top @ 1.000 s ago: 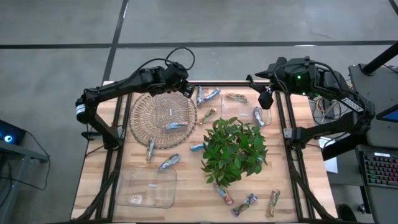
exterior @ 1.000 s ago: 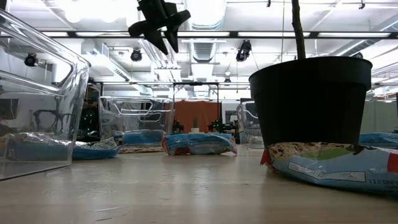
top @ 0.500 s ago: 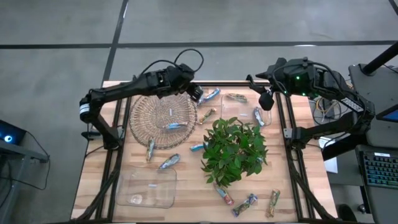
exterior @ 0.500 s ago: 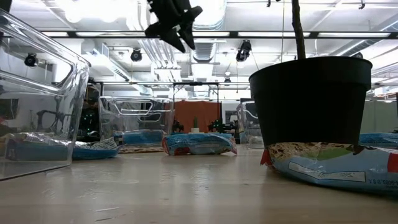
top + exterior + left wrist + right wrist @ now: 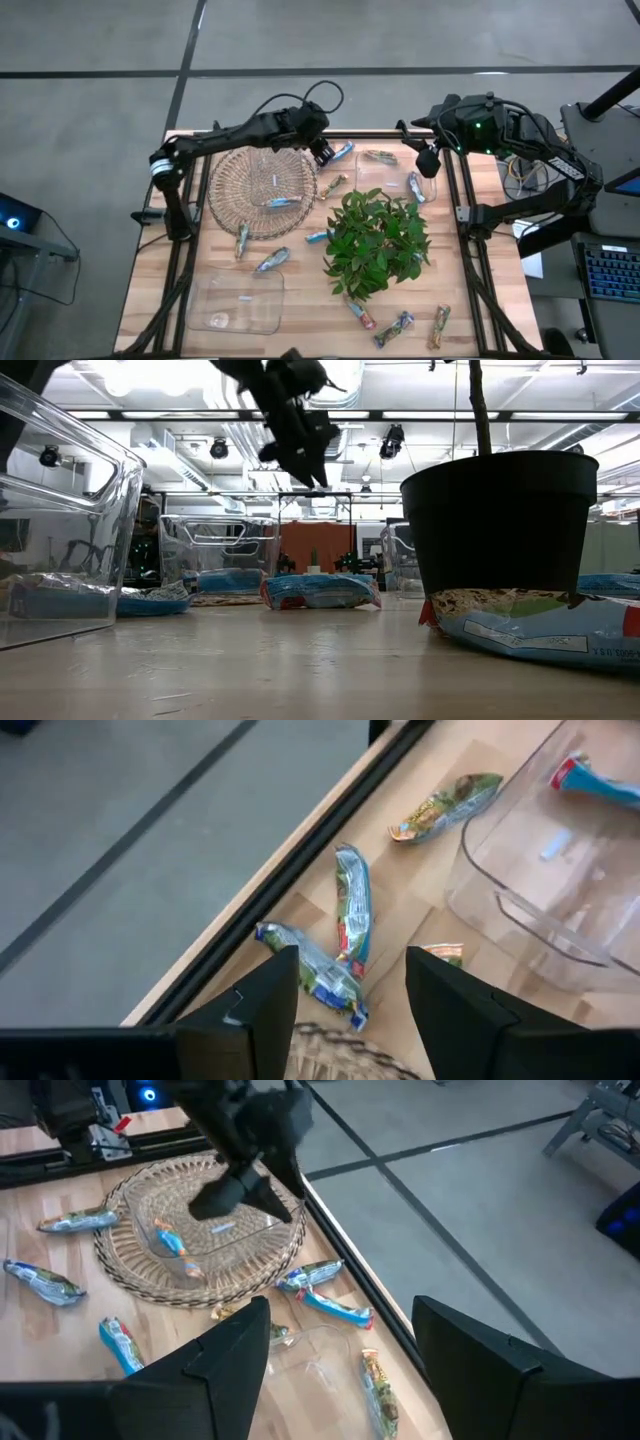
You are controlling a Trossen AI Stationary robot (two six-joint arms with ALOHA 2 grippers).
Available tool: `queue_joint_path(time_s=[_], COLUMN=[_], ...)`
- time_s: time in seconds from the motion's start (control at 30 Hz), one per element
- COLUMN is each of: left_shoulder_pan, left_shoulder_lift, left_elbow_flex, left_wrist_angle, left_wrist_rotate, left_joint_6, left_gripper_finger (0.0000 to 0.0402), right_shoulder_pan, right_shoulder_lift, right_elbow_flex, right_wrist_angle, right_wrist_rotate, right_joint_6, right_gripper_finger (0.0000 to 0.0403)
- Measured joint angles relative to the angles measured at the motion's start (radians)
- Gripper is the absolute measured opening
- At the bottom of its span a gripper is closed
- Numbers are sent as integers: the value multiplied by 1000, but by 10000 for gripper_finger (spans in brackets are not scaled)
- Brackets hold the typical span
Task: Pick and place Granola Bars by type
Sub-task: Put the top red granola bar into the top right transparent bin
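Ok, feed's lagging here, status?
Left gripper open, empty, above two blue bars. Right gripper open, waiting. Plant clear of the approach.

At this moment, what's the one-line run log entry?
left gripper: open, empty, above two blue bars beside wicker basket | right gripper: open, empty, waiting at far right edge | basket: one bar inside

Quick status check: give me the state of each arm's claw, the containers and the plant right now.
Left claw: open, empty, above two blue bars at the table's far edge.
Right claw: open, empty, hovering at the far right.
Wicker basket: upright, holds one blue bar.
Near clear tray: upright, no bar inside.
Far clear tray: upright, a blue bar at its right end.
Plant: upright in its pot.
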Motion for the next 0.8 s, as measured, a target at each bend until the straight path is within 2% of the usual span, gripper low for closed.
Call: queue_joint_path(time_s=[0.17, 0.5, 0.8], left_shoulder_pan=[48, 90, 95], left_shoulder_lift=[53, 142, 252], left_elbow_flex=[0, 2, 2], left_wrist_angle=[45, 163, 196], left_wrist_rotate=[97, 151, 200], left_joint_6=[84, 138, 177], left_gripper_finger=[167, 167, 167], right_shoulder_pan=[0, 0, 1], right_shoulder_lift=[1, 1, 1], right_elbow_flex=[0, 0, -2], right_wrist_angle=[0, 1, 2], right_wrist_rotate=[1, 2, 2], right_joint_6=[6, 21, 47], right_gripper_finger=[233, 233, 233])
